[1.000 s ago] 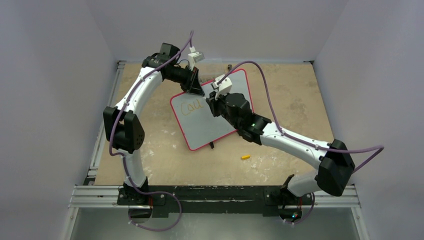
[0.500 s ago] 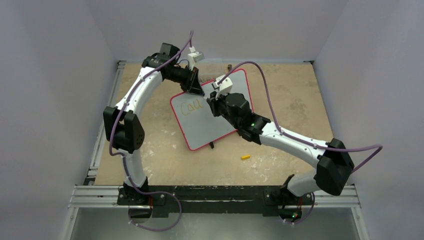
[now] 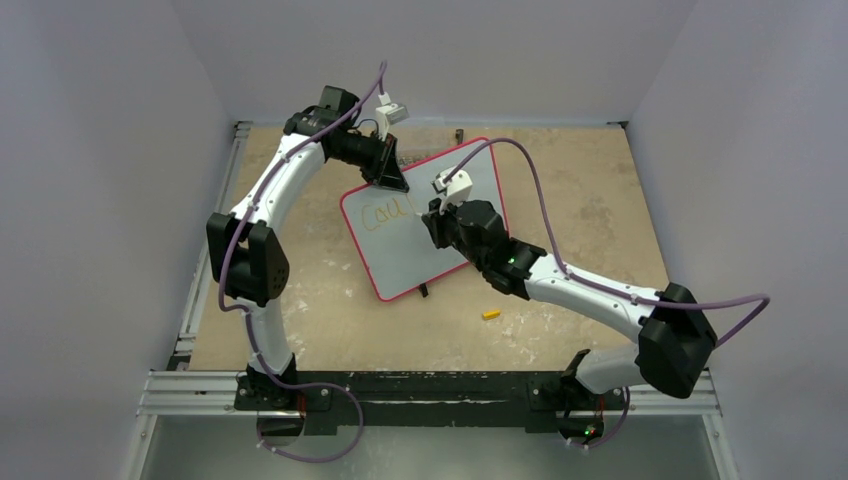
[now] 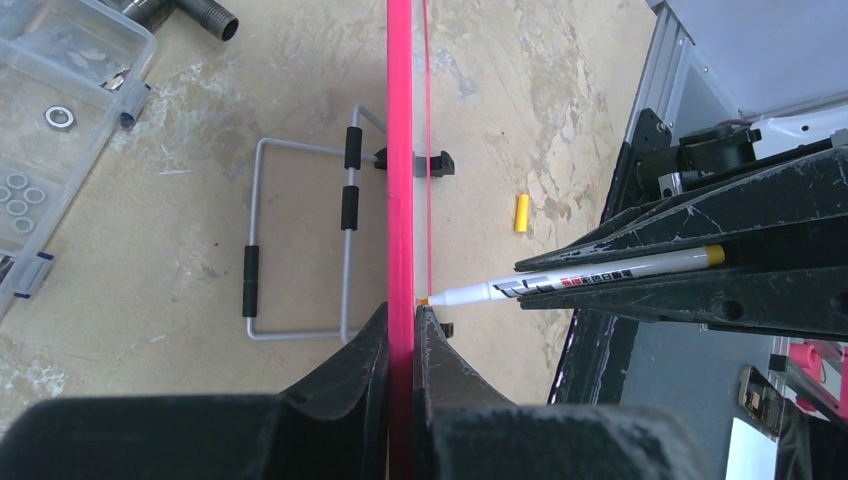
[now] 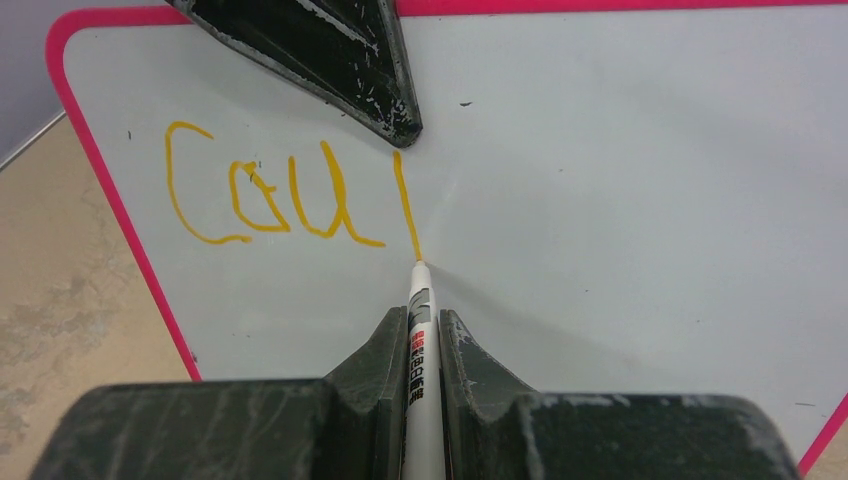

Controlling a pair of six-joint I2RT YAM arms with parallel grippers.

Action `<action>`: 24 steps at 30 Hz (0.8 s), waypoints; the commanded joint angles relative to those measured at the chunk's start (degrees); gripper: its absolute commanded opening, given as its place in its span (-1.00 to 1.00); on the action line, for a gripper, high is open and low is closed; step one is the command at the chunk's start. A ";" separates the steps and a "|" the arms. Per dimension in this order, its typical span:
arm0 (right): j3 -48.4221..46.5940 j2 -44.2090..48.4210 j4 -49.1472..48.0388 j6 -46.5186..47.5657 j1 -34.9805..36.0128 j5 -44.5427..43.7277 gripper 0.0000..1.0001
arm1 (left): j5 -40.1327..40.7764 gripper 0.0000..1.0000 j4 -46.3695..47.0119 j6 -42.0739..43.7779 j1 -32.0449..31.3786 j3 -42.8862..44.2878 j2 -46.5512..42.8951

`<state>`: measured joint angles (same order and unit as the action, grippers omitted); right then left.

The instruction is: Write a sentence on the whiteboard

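- Right wrist view: orange-yellow handwritten marker lettering (image 5: 270, 195) is seen just ahead of the right jaws and to their left. It reads "Cou", and one further downstroke lies directly ahead of the jaws.
- A flat, rounded-corner whiteboard (image 5: 620, 200) with a glossy pale grey face and a thin red-pink rim fills the space ahead of the right jaws. In the left wrist view it is seen edge-on, running straight out from between the left jaws.
- A white-barrelled marker pen (image 5: 418, 300) is clamped between the closed jaws of the right gripper (image 5: 422, 318). It projects past the fingertips, and its orange tip touches the board face at the foot of the downstroke.
- The left gripper (image 4: 403, 318) is closed on the board's rim, with one jaw pressed to each face, so the board is steadied for writing.
- Progress is judged to be early. Three letters and the start of a fourth are written near the top left corner, most of the face is bare, and the bulk of the sentence is left to write.
- A small yellow cylindrical cap (image 4: 521, 213) lies on the worn beige table (image 4: 150, 250), ahead of the left jaws on their right. A grey wire stand (image 4: 300, 240) with black sleeves is seen ahead on their left, and a clear plastic box (image 4: 50, 100) of nuts lies further left.
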<state>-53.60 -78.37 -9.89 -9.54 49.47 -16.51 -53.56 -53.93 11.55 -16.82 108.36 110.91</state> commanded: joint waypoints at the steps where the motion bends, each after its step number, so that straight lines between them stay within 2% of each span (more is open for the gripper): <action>1: -0.77 0.54 -0.13 -1.01 -0.35 0.18 -1.00 | -3.50 -1.00 -0.34 2.34 -1.20 1.51 0.09; 24: -9.69 -3.22 1.65 4.34 -1.56 -3.33 -1.00 | -3.66 -1.00 -0.91 2.92 -1.37 1.44 -0.32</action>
<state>-60.53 -81.03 -8.03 -6.90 49.19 -17.23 -53.56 -54.11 11.62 -16.82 108.42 110.91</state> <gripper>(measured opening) 0.095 0.051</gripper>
